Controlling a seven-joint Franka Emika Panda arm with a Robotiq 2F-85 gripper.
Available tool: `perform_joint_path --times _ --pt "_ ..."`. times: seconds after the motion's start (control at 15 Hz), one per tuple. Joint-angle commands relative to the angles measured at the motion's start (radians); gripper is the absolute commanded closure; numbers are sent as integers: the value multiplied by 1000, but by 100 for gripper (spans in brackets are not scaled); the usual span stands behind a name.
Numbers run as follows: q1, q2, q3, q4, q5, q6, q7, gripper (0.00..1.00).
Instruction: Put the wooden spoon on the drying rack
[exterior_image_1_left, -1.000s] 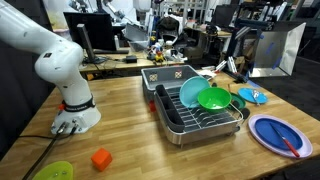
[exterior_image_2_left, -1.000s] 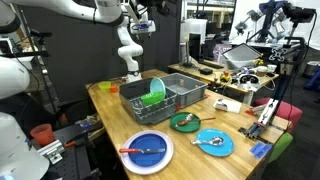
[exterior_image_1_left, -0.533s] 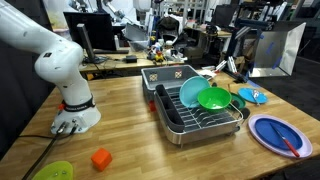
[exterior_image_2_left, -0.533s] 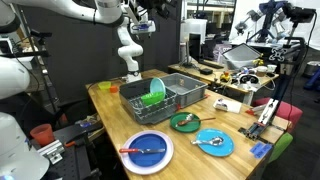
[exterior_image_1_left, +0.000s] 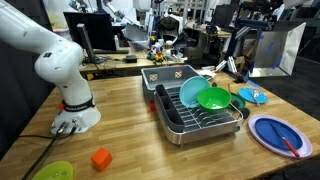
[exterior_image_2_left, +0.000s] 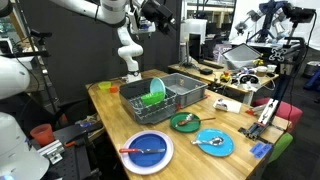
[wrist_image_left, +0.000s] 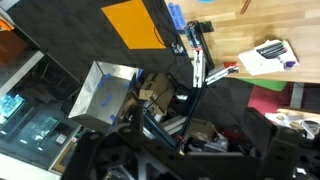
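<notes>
The white arm (exterior_image_1_left: 52, 62) bends up from its base and reaches high. In an exterior view the dark gripper (exterior_image_2_left: 160, 14) sits raised and tilted near the top edge — its jaws too dark to read.

Both exterior views look down on the table (exterior_image_1_left: 130, 105) from slightly above at mid range, and both catch the rack (exterior_image_1_left: 192, 126). In an exterior view the arm's base (exterior_image_1_left: 72, 112) sits close on the left; in an exterior view that base (exterior_image_2_left: 131, 68) is at the far end, plates (exterior_image_2_left: 160, 143) up front. Wrist view is tilted, mostly staring at lab clutter (wrist_image_left: 150, 95).
</notes>
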Motion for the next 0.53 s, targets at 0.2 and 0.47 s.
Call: perform_joint_path --times 0.2,0.47 --pt "-87 255 139 97 -100 -199 -117 0" --pt "-89 217 133 82 -133 -202 -63 0"
